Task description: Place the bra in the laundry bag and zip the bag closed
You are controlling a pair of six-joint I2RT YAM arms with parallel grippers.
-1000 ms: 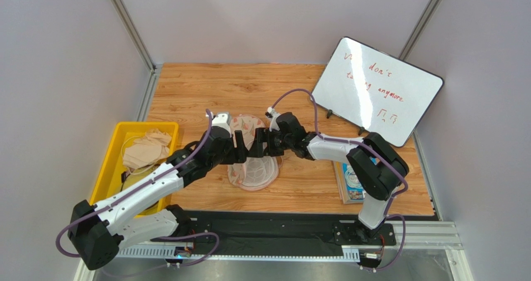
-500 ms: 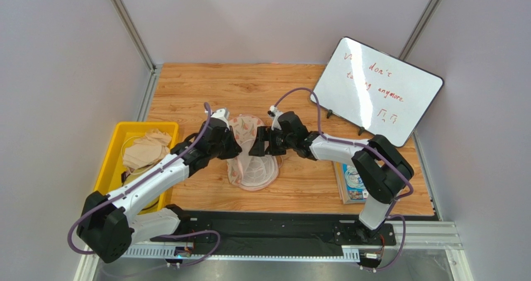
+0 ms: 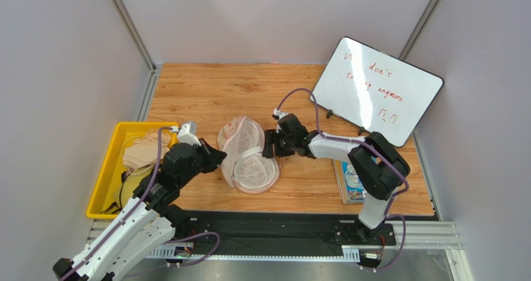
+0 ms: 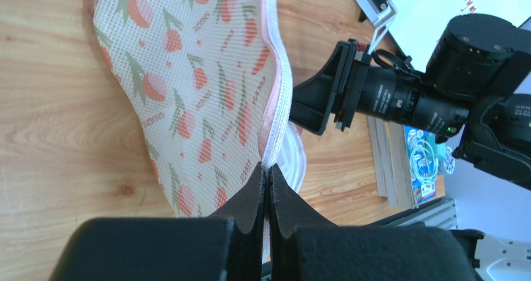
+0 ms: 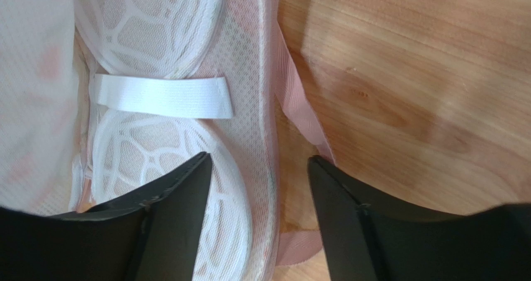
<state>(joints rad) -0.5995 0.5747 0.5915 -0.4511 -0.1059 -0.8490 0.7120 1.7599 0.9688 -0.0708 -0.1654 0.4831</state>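
While the left gripper [image 4: 267, 176] is clenching on the zipper edge of the laundry bag [image 4: 187, 75], it is holding the printed lid tilted up, with the bag sitting mid-counter [image 3: 205, 88] between the two arms. The lower half is lying flat and showing its mesh domes [image 5: 156, 19] and a white strap [image 5: 162, 97] across them. The right gripper [image 5: 258, 169] is hanging released, fingers apart and straddling the pink rim [image 5: 265, 57] of that lower half, with nothing grasped. The step looks like opening the bag wide enough to load. To do it well, the right side should probably be closing on the rim only, not the mesh or the loose pink loop beside it, and pinning the base down. The left should be drawing the lid up and back in an arc around the hinge rather than dragging it sideways, or the whole bag is likely sliding along. The pinch is sitting on thin trim, so slow pulling is looking safer against slipping. The bra is not making itself out in any view. The yellow bin [image 3: 105, 169] at the left is showing beige fabric, a yellow item and black straps or cables, so loading and zipping are not yet done.
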